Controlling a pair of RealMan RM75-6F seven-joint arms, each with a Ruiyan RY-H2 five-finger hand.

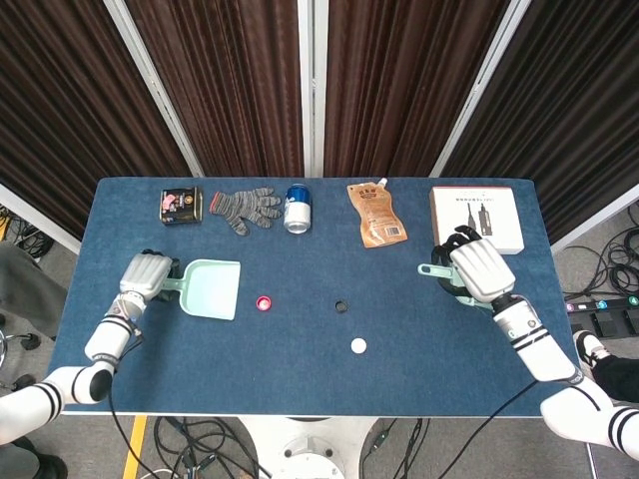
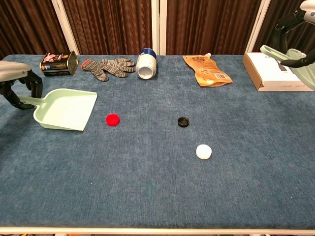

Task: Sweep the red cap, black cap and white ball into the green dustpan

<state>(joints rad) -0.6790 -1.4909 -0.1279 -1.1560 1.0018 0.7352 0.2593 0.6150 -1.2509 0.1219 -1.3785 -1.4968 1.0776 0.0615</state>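
Note:
The green dustpan (image 1: 212,288) lies flat at the left of the blue table, mouth facing right. My left hand (image 1: 148,274) grips its handle, which also shows in the chest view (image 2: 19,101). The red cap (image 1: 264,303) sits just right of the pan's mouth. Further right is the black cap (image 1: 341,306), and the white ball (image 1: 358,346) lies nearer the front edge. My right hand (image 1: 477,269) holds a pale green brush (image 2: 290,56) above the table's right side, well away from all three.
Along the back edge stand a tin (image 1: 181,205), a grey glove (image 1: 247,208), a lying can (image 1: 298,208), an orange pouch (image 1: 376,214) and a white box (image 1: 477,217). The box sits just behind my right hand.

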